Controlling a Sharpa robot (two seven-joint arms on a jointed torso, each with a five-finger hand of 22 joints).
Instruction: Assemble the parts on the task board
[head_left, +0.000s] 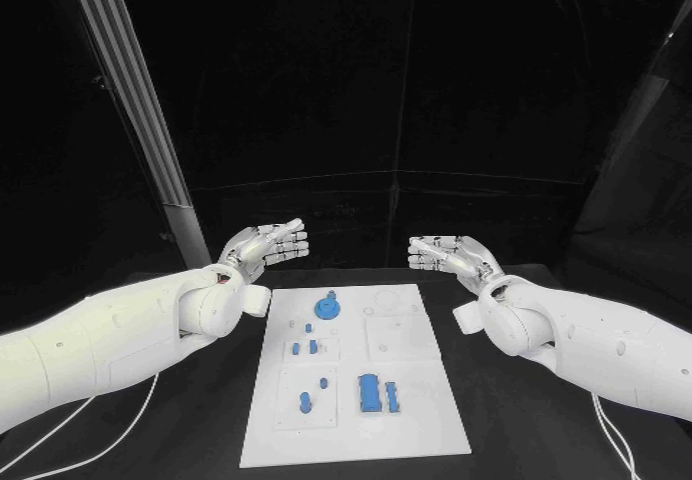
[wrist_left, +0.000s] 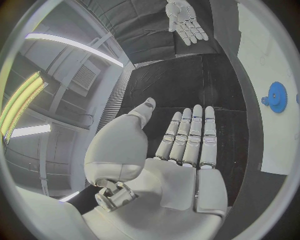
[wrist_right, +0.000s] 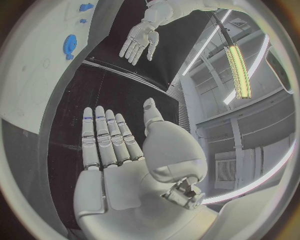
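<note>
Both hands bare, flat and spread, hovering past the far end of the task board (head_left: 356, 440).

Left hand (head_left: 264, 245) sits off the board's far-left corner, right hand (head_left: 450, 255) off its far-right corner; each holds nothing, and the wrist views agree. Blue parts lie on the board: a gear (head_left: 329, 306) near its far end, small pegs (head_left: 307, 347) around mid-board on the left side, a blocky piece (head_left: 375, 392) and a short peg (head_left: 306, 402) toward its near end. Whether they are seated or loose, can't tell. Risks: parts are tiny against broad fingers, so a reach for one could knock its neighbours; pegs may roll; the light board may slide under a sideways push.
</note>
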